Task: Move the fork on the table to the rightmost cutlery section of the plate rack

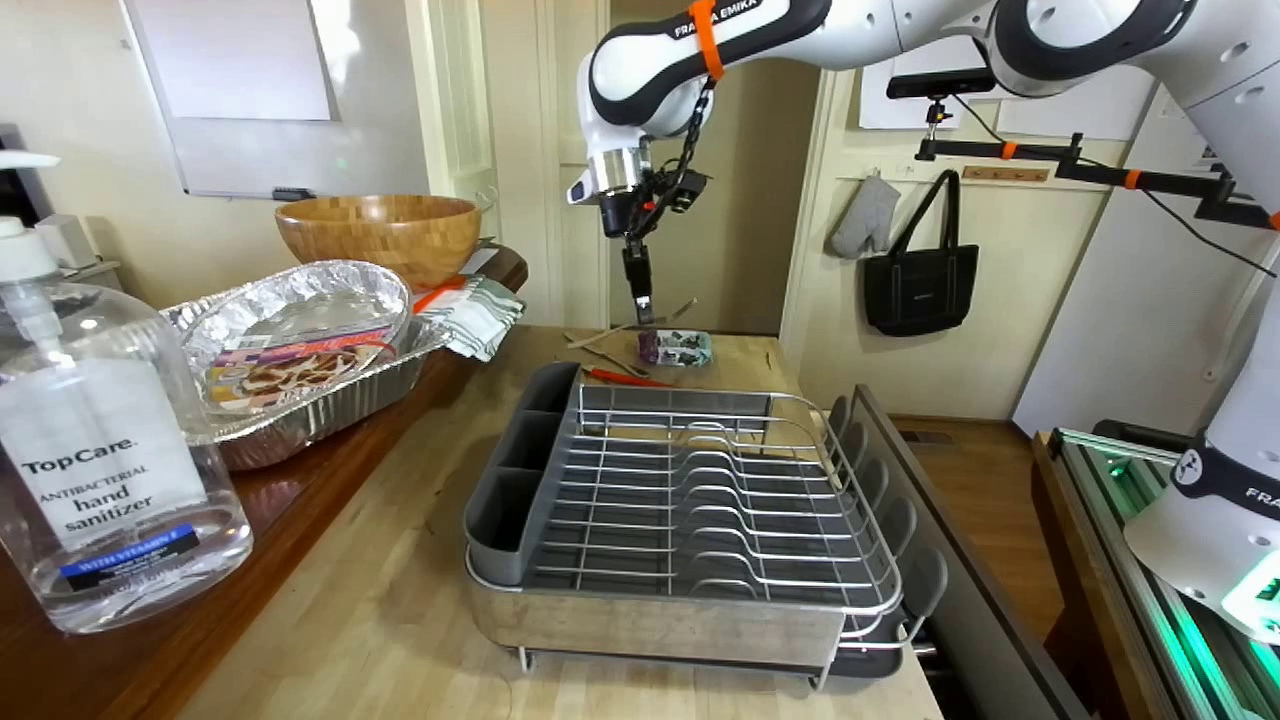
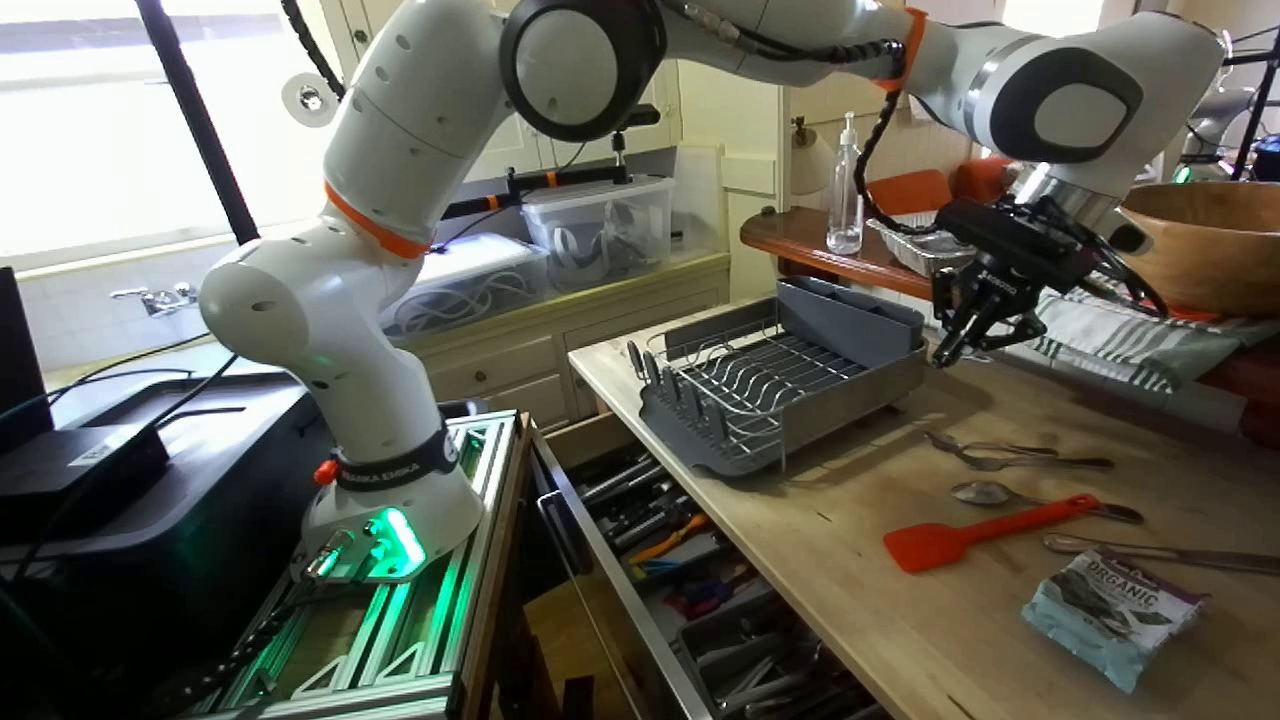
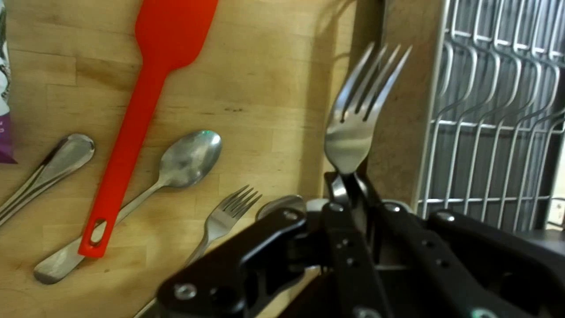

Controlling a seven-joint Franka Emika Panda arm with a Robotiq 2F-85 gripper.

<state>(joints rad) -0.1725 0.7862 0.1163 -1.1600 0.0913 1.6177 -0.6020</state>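
Fork (image 3: 351, 137) pinched between my fingers (image 3: 346, 245) over the table (image 3: 265, 88), near the plate rack (image 3: 406, 132): I should lift well clear, then lower it upright into the rightmost cutlery section (image 1: 550, 388).

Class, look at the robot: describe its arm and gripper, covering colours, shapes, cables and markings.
The arm is white and rounded, with dark panels, orange bands and FRANKA EMIKA lettering. A ribbed black cable leads to the black gripper, whose slim, straight fingers carry silvery bolts. A metallic collar sits between arm and gripper.
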